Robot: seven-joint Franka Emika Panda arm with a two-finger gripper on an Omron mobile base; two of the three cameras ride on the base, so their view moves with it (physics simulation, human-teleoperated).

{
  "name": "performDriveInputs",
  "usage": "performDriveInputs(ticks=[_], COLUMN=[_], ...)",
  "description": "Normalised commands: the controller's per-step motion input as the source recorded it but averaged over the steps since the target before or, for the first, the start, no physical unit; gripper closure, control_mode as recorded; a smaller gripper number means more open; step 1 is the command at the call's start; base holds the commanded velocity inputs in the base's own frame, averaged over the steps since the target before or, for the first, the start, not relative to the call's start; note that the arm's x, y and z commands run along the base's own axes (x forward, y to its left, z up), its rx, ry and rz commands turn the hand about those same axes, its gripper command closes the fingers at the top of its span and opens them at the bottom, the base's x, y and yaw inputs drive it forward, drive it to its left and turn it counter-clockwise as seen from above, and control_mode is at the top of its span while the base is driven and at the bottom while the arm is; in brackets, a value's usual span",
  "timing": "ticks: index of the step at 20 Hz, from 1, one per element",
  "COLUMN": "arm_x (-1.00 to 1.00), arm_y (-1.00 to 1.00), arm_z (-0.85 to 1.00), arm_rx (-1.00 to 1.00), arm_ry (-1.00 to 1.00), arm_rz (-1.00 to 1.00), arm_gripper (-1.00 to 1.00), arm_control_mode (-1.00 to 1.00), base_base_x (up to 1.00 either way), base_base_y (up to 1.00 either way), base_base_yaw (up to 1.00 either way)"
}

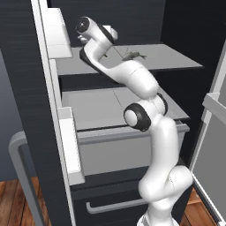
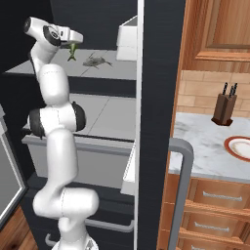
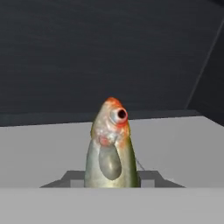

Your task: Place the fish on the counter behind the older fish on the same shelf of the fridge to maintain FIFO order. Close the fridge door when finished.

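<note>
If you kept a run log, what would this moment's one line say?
stage: carrying into fridge | gripper: shut on fish | position: over top shelf | older fish: lying on shelf | door: open

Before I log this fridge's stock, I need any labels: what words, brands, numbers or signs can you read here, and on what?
None: no readable text anywhere.
The fridge, its shelf, the fish in the gripper, the older fish, the counter and the knife block carry no lettering.
</note>
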Motion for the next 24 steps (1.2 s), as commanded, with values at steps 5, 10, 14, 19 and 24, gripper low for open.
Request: performDriveInputs(ticks=[5,10,14,19,24], arm_x=[0.05,-0.07,-0.34,-0.76,-1.00], arm_y=[-0.03,0.00,0.00,0.00,-0.17], arm_z=[-0.46,-0.37,-0.18,-0.01,-0.22], arm_rx=[0.00,0.00,0.00,0.00,0.04], arm_ry=[0.00,-0.07,-0.15,-0.20,-0.15], arm_rz=[-0.10,-0.05,-0.01,0.00,-0.05], arm_gripper=[-1.00,-1.00,-1.00,-1.00,-1.00], arm_control_mode=[-1.00,-1.00,-1.00,-1.00,-1.00], base_base_x=[0.00,0.00,0.00,0.00,0.00], base_base_y=[0.00,0.00,0.00,0.00,0.00], base_base_yaw=[0.00,0.00,0.00,0.00,0.00])
